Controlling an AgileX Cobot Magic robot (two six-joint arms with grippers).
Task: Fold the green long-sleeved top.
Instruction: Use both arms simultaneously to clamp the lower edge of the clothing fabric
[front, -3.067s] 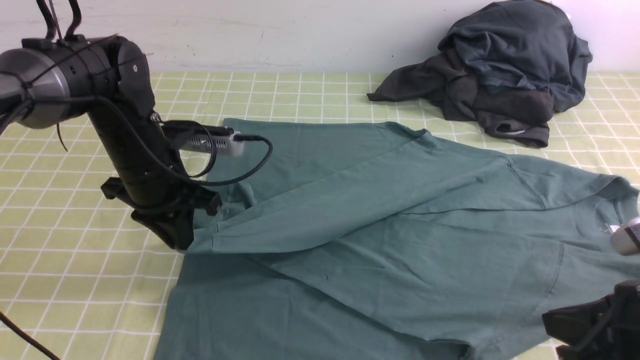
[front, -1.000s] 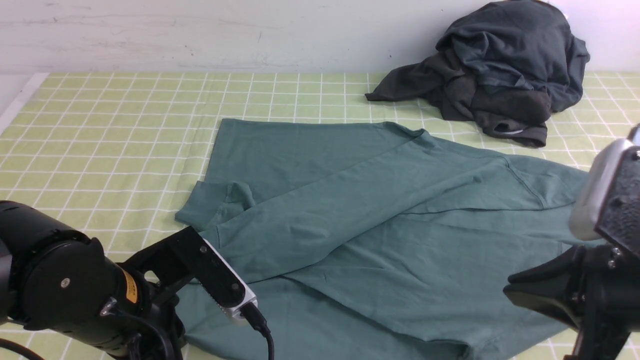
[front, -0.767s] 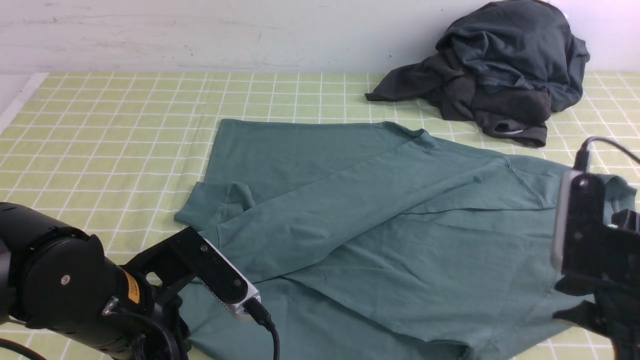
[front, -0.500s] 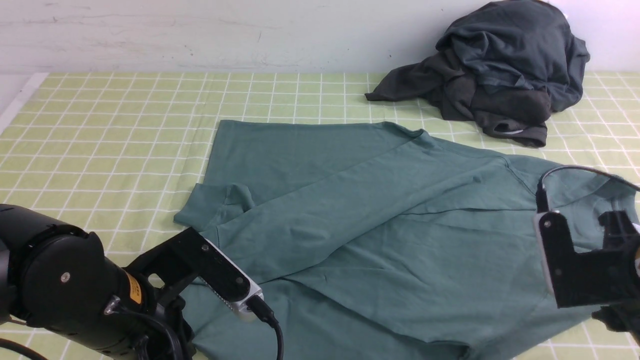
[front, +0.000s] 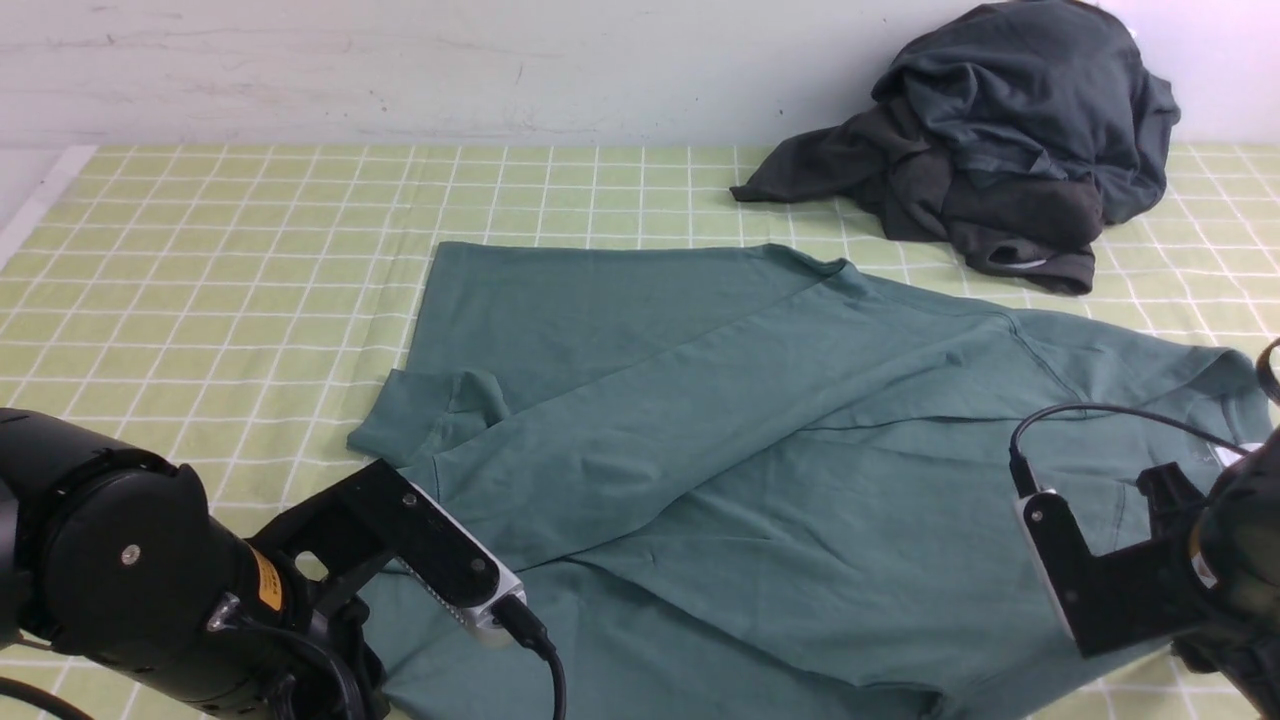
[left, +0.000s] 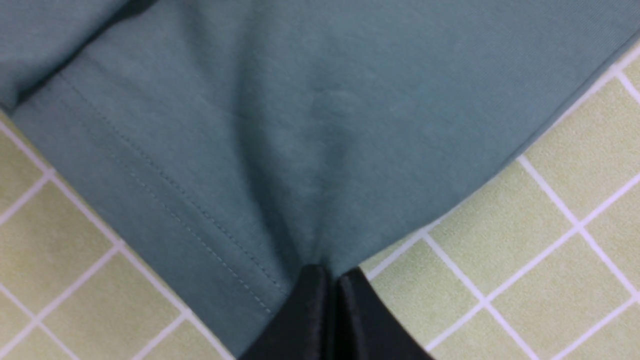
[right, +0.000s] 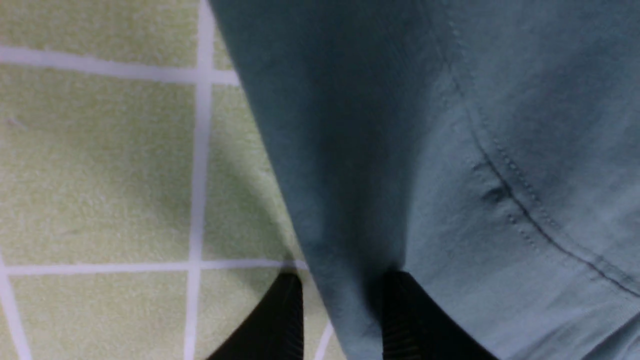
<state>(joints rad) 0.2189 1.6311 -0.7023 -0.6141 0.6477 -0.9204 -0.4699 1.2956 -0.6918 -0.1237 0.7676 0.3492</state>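
Black arms (front: 120, 570), yellow label (front: 263, 580), black left gripper (left: 332, 282).

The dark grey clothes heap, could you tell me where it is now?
In the front view, the heap lies far back on the right, against the wall, just beyond the green top.

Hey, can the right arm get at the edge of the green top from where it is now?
Probably yes. The right gripper straddles the edge of the green top, jaws apart with fabric between them; only checked tablecloth lies beside it.
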